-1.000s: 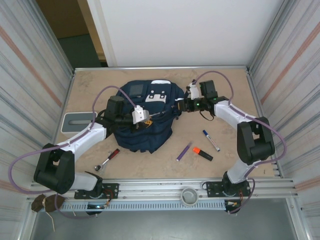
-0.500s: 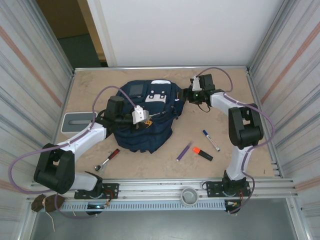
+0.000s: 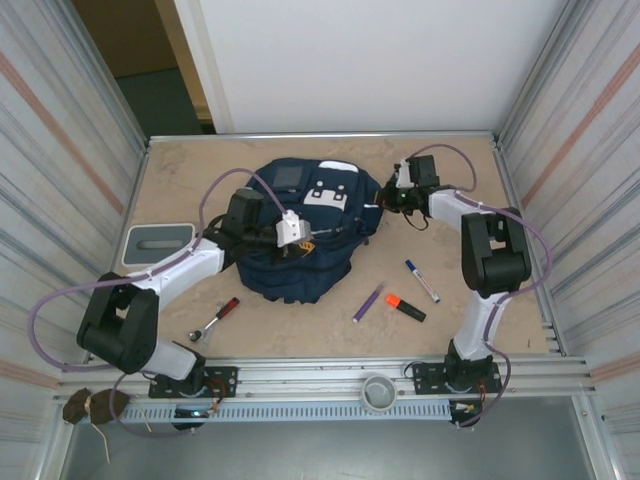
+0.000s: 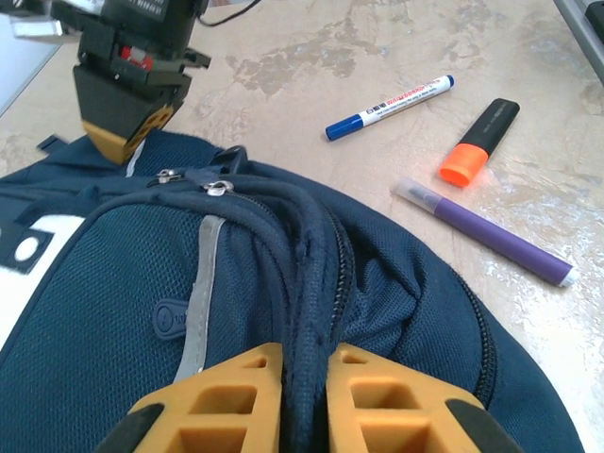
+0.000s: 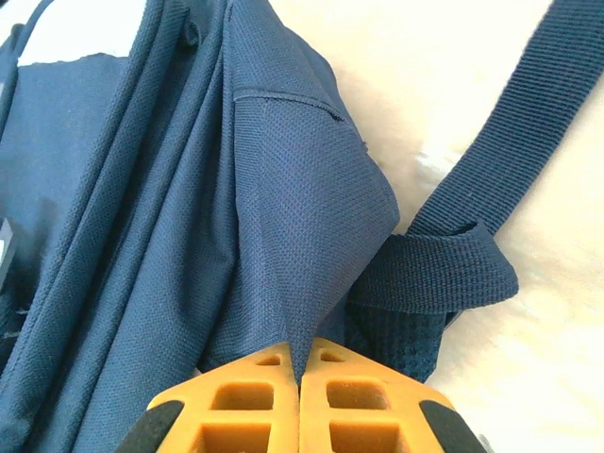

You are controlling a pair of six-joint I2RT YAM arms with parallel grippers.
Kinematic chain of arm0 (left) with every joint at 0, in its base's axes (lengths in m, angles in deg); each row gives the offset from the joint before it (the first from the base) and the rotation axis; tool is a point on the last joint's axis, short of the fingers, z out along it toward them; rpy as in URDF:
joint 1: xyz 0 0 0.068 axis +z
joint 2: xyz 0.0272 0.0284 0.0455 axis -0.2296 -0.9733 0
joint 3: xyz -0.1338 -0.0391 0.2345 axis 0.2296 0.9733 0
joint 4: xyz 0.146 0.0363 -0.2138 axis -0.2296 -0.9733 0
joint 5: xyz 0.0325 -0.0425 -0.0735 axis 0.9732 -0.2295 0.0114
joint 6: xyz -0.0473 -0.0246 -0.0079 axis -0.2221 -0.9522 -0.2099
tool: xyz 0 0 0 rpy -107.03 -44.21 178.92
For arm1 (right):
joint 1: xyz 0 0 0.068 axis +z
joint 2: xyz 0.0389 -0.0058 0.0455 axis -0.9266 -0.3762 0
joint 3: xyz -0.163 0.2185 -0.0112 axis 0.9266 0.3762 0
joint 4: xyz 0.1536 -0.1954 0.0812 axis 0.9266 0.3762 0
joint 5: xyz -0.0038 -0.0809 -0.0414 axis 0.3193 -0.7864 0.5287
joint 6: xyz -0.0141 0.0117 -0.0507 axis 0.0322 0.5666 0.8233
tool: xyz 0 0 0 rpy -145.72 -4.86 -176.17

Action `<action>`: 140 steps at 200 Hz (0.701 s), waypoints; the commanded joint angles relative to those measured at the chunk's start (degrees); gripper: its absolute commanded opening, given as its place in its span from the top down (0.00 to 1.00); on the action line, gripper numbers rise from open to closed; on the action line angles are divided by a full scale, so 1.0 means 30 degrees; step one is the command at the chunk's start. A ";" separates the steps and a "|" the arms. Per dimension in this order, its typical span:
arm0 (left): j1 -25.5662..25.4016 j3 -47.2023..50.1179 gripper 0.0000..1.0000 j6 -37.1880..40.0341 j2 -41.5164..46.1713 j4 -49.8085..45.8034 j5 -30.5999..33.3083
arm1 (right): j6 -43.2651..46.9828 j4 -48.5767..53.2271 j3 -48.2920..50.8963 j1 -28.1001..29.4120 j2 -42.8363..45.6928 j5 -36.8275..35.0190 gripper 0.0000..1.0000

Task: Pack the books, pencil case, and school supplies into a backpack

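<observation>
Ribbed metal walls (image 3: 60, 150) enclose a beige marbled bench (image 3: 480, 320) bearing a navy-blue fabric backpack (image 3: 300, 268), its contents hidden. Clamped shut, the left tool (image 4: 304, 354) pinches its top ridge and the right tool (image 5: 300, 357) its side fabric. On the bench to its right lie a purple pen (image 3: 368, 301), an orange highlighter (image 3: 405, 307) and a white marker (image 3: 421, 281).

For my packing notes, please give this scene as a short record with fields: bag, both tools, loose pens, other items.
bag: large navy-blue fabric backpack, lying on the beige table
left tool: shut on a raised ridge of backpack fabric
right tool: shut on a fold at the backpack's side, beside a strap
pens on table, on the right arm's side of the bag: slim purple pen, orange highlighter with black cap, white marker with blue cap
other: red-handled metal wrench, on the left arm's side
</observation>
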 commanded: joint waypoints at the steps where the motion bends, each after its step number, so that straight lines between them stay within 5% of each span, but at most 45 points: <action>1: -0.0088 -0.1242 0.85 -0.0401 -0.0458 0.0189 0.2055 | -0.0022 -0.0058 0.1133 -0.0663 0.2099 -0.0700 1.00; 78: 0.0682 -0.2621 0.77 -0.3805 -0.2243 0.0937 0.8528 | -0.0819 -0.1109 0.5675 -0.0228 0.6211 -0.1691 1.00; 112: 0.1432 -0.2384 0.62 -0.6400 -0.2144 0.1583 1.1928 | -0.0817 -0.1191 0.6565 0.1629 0.6711 -0.1739 1.00; 140: 0.2209 -0.2363 0.47 -0.9199 -0.1579 0.0904 1.4597 | -0.0175 -0.0057 0.6649 0.3287 0.7053 -0.2630 0.87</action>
